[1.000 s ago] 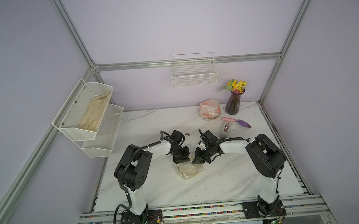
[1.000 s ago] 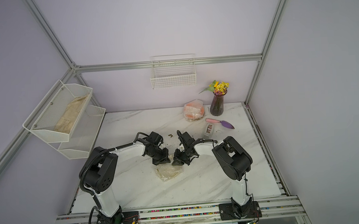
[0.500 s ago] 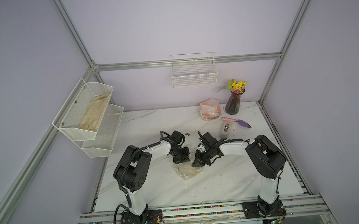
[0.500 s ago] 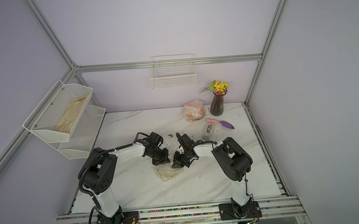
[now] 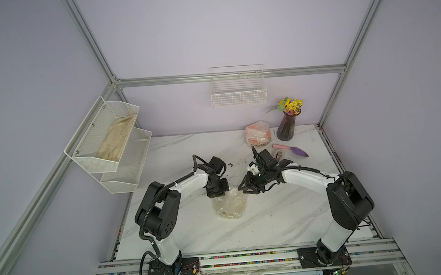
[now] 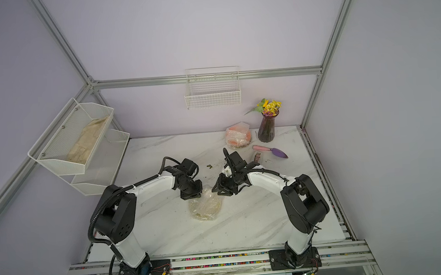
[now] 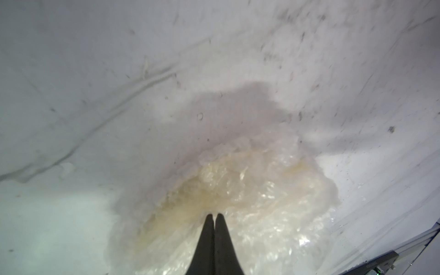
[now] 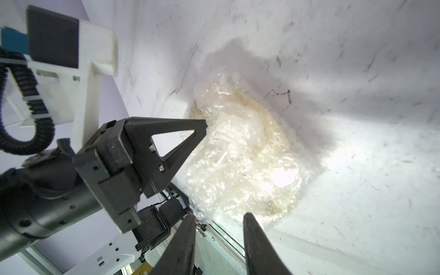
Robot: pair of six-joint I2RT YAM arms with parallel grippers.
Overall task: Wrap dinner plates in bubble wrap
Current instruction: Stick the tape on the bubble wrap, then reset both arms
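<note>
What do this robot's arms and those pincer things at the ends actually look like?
The left arm and right arm match: smooth white links between bulky black joints. Black cables run along the outside, and the ribbed black cable belongs to the left arm. The left gripper and right gripper each have two black, tapering fingers. Side-on, a left finger is an open triangle.

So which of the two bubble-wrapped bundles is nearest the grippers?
The pale yellowish bubble-wrapped bundle mid-table, touched by the shut left gripper; the orange bubble-wrapped bundle sits far back beside the purple glass vase.
</note>
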